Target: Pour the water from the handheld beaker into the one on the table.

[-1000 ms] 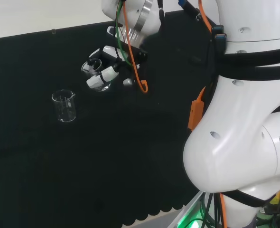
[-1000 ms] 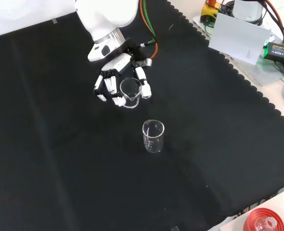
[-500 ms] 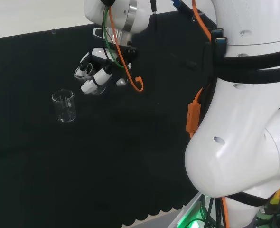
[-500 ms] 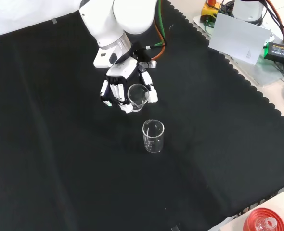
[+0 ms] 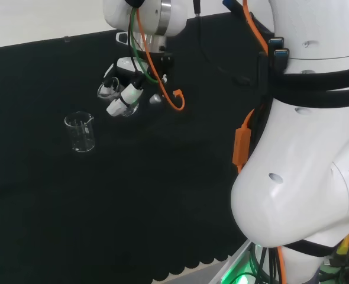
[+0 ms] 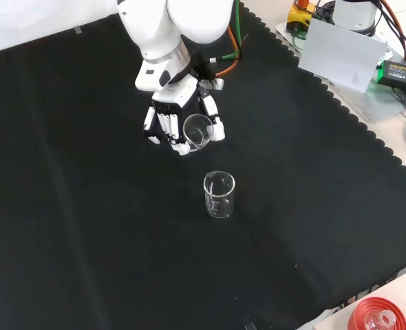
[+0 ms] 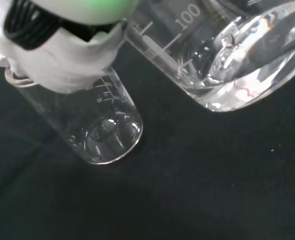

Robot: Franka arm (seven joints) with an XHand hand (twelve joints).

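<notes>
The handheld beaker (image 6: pixel 197 132) is gripped by the hand (image 6: pixel 177 120), fingers curled round its wall, mouth tipped forward. The table beaker (image 6: pixel 219 195) stands upright on the black cloth (image 6: pixel 86 227), just ahead of and below the hand; a short gap remains to be closed before pouring.

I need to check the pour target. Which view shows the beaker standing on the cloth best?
The front view: the standing beaker shows whole, upright, apart from the hand. The head view shows it about as large. The wrist view shows its base, partly behind a finger.
</notes>
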